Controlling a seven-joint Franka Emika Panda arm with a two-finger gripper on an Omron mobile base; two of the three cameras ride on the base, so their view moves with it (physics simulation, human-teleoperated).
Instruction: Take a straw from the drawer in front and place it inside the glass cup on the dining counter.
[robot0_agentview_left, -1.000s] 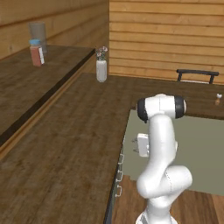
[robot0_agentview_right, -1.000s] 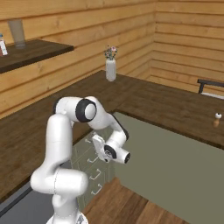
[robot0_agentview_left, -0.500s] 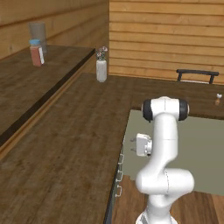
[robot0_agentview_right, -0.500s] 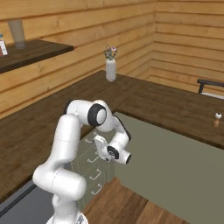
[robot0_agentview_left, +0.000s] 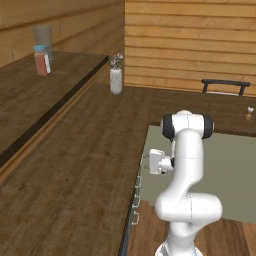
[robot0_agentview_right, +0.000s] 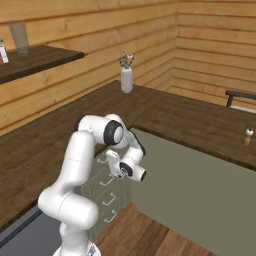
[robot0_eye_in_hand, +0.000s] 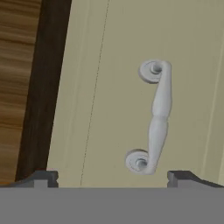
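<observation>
Claw (robot0_eye_in_hand: 111, 177) spread wide, holding nothing, faces the closed drawer (robot0_eye_in_hand: 118, 52) head-on; in the hand view both dark tips sit at six o'clock, straddling the lower end of the metal handle (robot0_eye_in_hand: 154, 118), which lies just ahead and off toward three o'clock. The straw, presumably inside, is hidden. Across the right base view, the drawer stack sits under the dark tabletop (robot0_agentview_right: 180, 117) beside the arm. With the handle off-centre, a straight push could let one tip strike its mount, or the grip could slip when pulling.
</observation>
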